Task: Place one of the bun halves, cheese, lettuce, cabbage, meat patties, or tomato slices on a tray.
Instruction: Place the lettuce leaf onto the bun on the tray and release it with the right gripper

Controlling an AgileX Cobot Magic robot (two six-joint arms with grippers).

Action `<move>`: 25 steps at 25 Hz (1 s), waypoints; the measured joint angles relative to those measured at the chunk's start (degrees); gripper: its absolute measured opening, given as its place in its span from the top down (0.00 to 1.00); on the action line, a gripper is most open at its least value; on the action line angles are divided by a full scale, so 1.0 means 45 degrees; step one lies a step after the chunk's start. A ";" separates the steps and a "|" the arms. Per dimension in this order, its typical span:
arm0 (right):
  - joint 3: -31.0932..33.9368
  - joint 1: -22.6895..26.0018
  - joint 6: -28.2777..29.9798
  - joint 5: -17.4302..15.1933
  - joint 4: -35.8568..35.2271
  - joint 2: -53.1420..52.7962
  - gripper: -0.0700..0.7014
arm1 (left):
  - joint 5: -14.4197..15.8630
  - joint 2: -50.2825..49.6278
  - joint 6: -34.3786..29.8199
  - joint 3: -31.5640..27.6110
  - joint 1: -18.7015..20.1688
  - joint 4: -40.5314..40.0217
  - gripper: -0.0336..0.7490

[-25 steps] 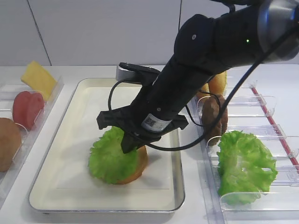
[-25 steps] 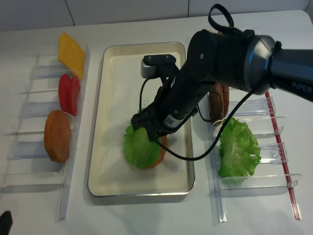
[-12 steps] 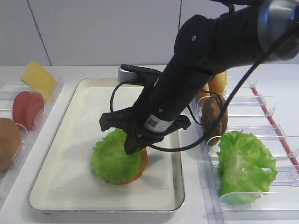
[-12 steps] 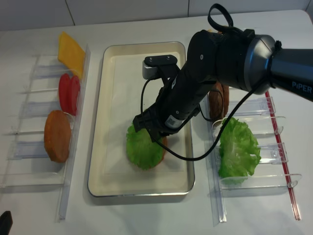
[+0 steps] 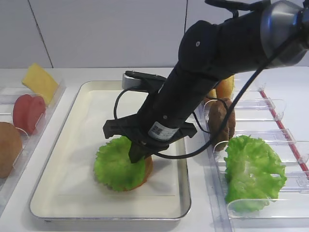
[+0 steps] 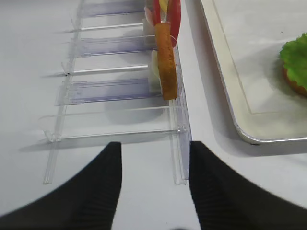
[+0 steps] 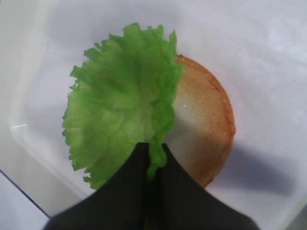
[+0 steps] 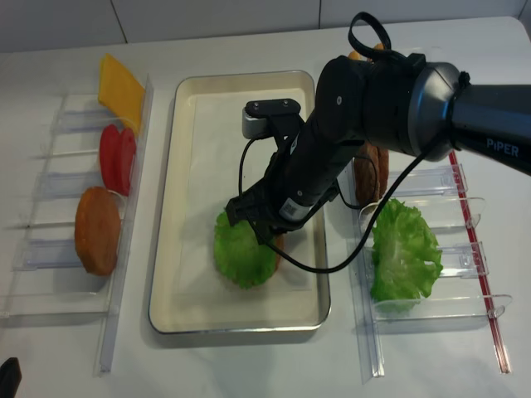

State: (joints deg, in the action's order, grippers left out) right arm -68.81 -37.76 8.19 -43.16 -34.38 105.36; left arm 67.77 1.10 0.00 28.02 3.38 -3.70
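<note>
A frilly green lettuce (image 7: pixel 115 110) leaf lies over the left part of a golden-brown bun half (image 7: pixel 204 129) on the paper-lined metal tray (image 5: pixel 77 140). My right gripper (image 7: pixel 153 155) is shut on the leaf's near edge, with green showing between the black fingertips. From above, the right gripper (image 8: pixel 267 236) reaches down onto the lettuce (image 8: pixel 241 253) in the tray's (image 8: pixel 195 141) front half. My left gripper (image 6: pixel 154 148) is open with nothing in it, well above the white table near a clear holder's end.
Left holders carry cheese (image 8: pixel 120 83), tomato slices (image 8: pixel 118 157) and a bun half (image 8: pixel 97 230). Right holders carry meat patties (image 8: pixel 371 170), another bun (image 5: pixel 224 87) and bunched cabbage leaves (image 8: pixel 405 249). The right arm spans the tray's right rim (image 5: pixel 186 193).
The right gripper has shifted slightly right and down with the lettuce, which now lies flatter over the bun half. The grip stays on the leaf.
</note>
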 joint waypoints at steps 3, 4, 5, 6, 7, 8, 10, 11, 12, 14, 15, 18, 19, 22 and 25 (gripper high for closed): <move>0.0000 0.0000 0.0000 0.0000 0.0000 0.0000 0.69 | 0.0000 0.0000 0.0000 0.0000 0.0000 0.0000 0.55; 0.0000 0.0000 0.0000 0.0000 0.0027 0.0000 0.63 | 0.0000 0.0000 0.0000 0.0000 0.0000 0.0000 0.55; 0.0000 0.0000 0.0000 0.0000 0.0091 0.0000 0.56 | 0.0000 0.0000 0.0000 0.0000 0.0000 0.0000 0.55; 0.0000 0.0000 0.0000 -0.0020 0.0173 0.0000 0.49 | 0.0000 0.0000 0.0000 0.0000 0.0000 0.0000 0.55; 0.0000 0.0000 0.0000 -0.0051 0.0263 0.0000 0.42 | 0.0000 0.0000 0.0000 0.0000 0.0000 0.0000 0.55; 0.0000 0.0000 0.0000 -0.0051 0.0381 0.0000 0.35 | 0.0000 0.0000 0.0000 0.0000 0.0000 0.0000 0.55; -0.0057 0.0000 0.0000 -0.0121 0.0630 -0.0077 0.24 | 0.0000 0.0000 0.0000 0.0000 0.0000 0.0000 0.55; -0.0124 0.0000 -0.0054 -0.0211 0.0871 -0.0133 0.21 | 0.0000 0.0000 0.0000 0.0000 0.0000 0.0000 0.55; -0.0306 0.0000 -0.0169 -0.0374 0.1122 -0.0202 0.19 | 0.0000 0.0000 0.0000 0.0000 0.0000 0.0000 0.55; -0.0833 0.0051 -0.0558 -0.0897 0.1745 -0.0309 0.17 | 0.0000 0.0000 0.0000 0.0000 0.0000 0.0000 0.55; -0.1113 0.0051 -0.0907 -0.1194 0.2293 -0.0334 0.17 | 0.0000 0.0000 0.0000 0.0000 -0.0006 0.0000 0.55; -0.2182 0.0051 -0.1820 -0.2742 0.3841 -0.0354 0.17 | 0.0000 0.0000 0.0000 0.0000 -0.0006 0.0000 0.55; -0.2576 0.0051 -0.2041 -0.3255 0.4312 -0.0354 0.17 | 0.0000 0.0000 0.0000 0.0000 -0.0006 0.0000 0.55; -0.3717 0.0051 -0.2548 -0.4875 0.5142 -0.0354 0.17 | 0.0000 0.0000 0.0000 0.0000 -0.0006 0.0000 0.55; -0.4839 0.0051 -0.2468 -0.5870 0.5423 -0.0359 0.18 | 0.0000 0.0000 0.0000 0.0000 -0.0006 0.0000 0.55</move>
State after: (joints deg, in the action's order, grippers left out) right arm -90.59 -37.53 -2.92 -69.58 -9.98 103.75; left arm 67.77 1.10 0.00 28.02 3.35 -3.70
